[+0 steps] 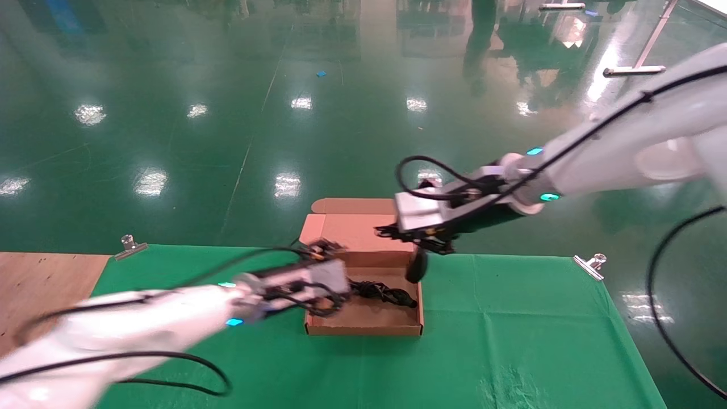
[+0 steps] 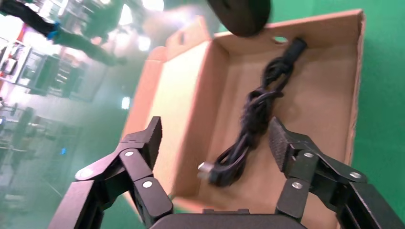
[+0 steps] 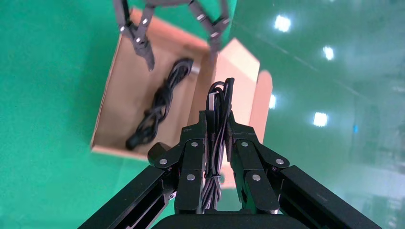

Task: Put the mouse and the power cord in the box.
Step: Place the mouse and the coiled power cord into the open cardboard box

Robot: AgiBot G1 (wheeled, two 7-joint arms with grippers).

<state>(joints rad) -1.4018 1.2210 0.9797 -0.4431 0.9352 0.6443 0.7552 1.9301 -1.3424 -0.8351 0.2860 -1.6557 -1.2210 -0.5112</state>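
The brown cardboard box (image 1: 369,319) lies open on the green cloth, its lid (image 1: 358,233) folded back. The black power cord (image 1: 380,292) lies bundled inside it (image 2: 258,109) (image 3: 160,105). My left gripper (image 1: 324,248) hovers open and empty over the box's left end, the cord's plug below its fingers (image 2: 216,129). My right gripper (image 1: 423,240) is above the box's far right corner, shut on the mouse's thin folded cable (image 3: 220,95). The black mouse (image 1: 416,266) dangles beneath it, just over the box wall, and shows as a dark oval (image 2: 241,14) in the left wrist view.
The green cloth (image 1: 511,341) covers the table, held by metal clips (image 1: 130,245) (image 1: 590,266) at its far edge. Bare wood (image 1: 45,284) shows at the left. Past the table lies a glossy green floor (image 1: 227,113).
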